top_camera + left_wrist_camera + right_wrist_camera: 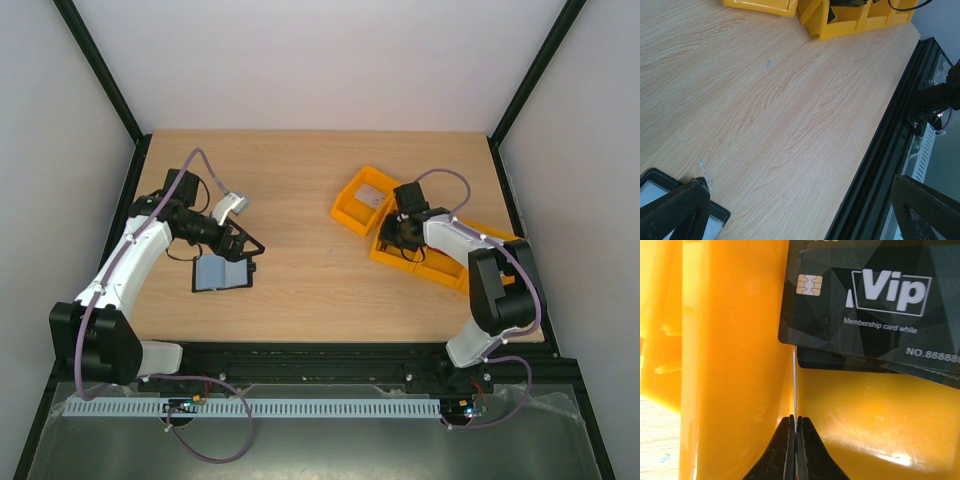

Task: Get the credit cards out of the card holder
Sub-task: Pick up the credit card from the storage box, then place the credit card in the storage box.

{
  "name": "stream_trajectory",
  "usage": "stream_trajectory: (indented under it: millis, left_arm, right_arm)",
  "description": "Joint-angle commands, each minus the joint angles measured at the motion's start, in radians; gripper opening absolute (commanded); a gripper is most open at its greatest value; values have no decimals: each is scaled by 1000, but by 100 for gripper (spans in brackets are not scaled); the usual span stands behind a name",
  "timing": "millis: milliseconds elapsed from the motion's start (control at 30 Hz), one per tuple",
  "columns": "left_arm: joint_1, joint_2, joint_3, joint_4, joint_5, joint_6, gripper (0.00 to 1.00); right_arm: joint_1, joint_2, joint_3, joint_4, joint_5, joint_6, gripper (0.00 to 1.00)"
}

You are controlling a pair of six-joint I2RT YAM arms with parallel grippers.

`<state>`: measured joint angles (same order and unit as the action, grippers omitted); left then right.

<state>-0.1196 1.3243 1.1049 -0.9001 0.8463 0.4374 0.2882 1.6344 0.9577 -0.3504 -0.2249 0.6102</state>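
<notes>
A pale wood-grain worktop (790,110) fills most of the frame, with two orange trays (850,22) just beside each other at its far edge and a black frame rail (880,150) running down its right side. At the bottom the left gripper (802,205) shows its dark jaws spread wide apart, one in each lower corner. The left one lies over a corner of the black card holder (717,212), whose stitched edge and pale clear pocket (650,192) peek out, though whether it touches the holder is hard to tell.
</notes>
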Motion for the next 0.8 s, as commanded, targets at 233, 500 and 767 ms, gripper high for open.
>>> stream_trajectory:
  millis: [233, 500, 767]
  left_arm:
    - [-3, -8, 4, -16, 21, 12, 99]
    - [30, 57, 379, -115, -27, 57, 99]
    - [-43, 65, 453, 460, 370, -626, 99]
  right_arm:
    - [6, -173, 162, -175, 203, -49, 2]
    - [19, -439, 137, 355, -208, -43, 2]
    - [214, -484, -56, 1296, -162, 337, 2]
